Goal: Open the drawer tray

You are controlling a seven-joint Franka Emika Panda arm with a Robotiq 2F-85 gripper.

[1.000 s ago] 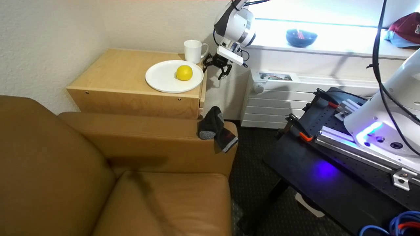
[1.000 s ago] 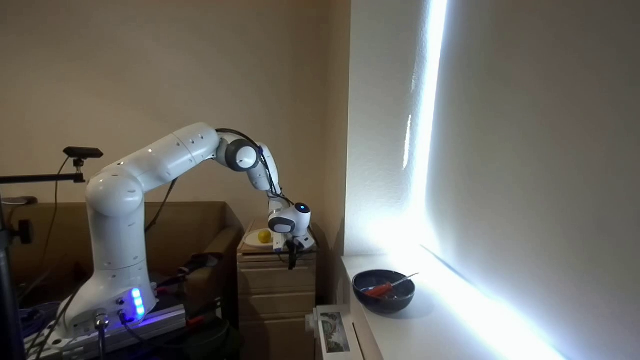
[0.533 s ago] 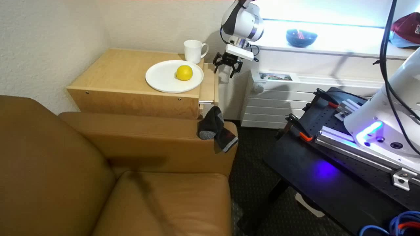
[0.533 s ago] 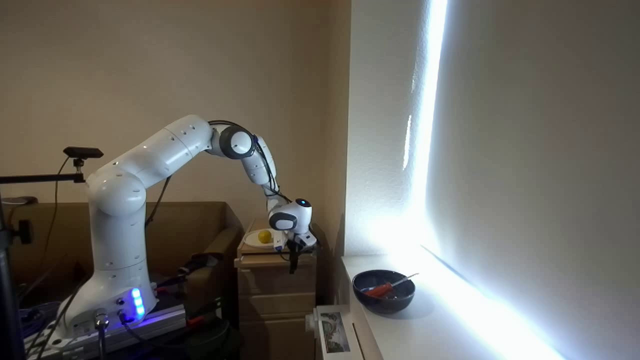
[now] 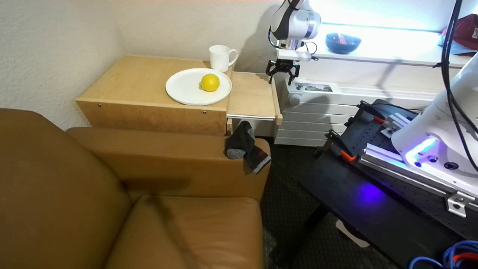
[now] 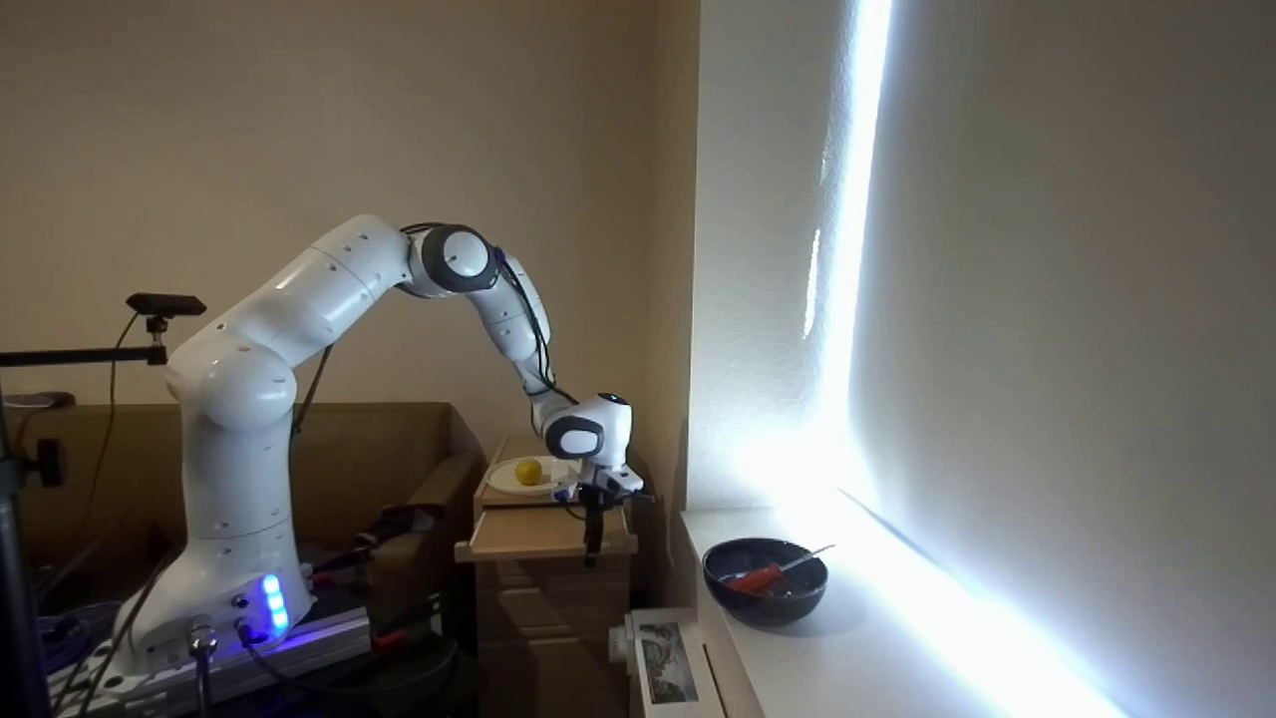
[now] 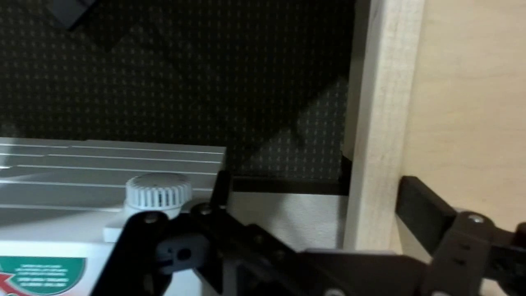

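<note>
Nearest me is a brown leather sofa arm (image 5: 168, 145). Just past it, the drawer tray (image 5: 252, 97) juts from the wooden counter (image 5: 142, 74), open most of the way, I'd judge. The thin wood looks stiff and light, likely to slide easily, best drawn by its raised front lip (image 7: 388, 102). Inside that lip, near its far end, sits one finger (image 7: 425, 216) of the pincer (image 5: 280, 82), spread wide and clasping nothing.
</note>
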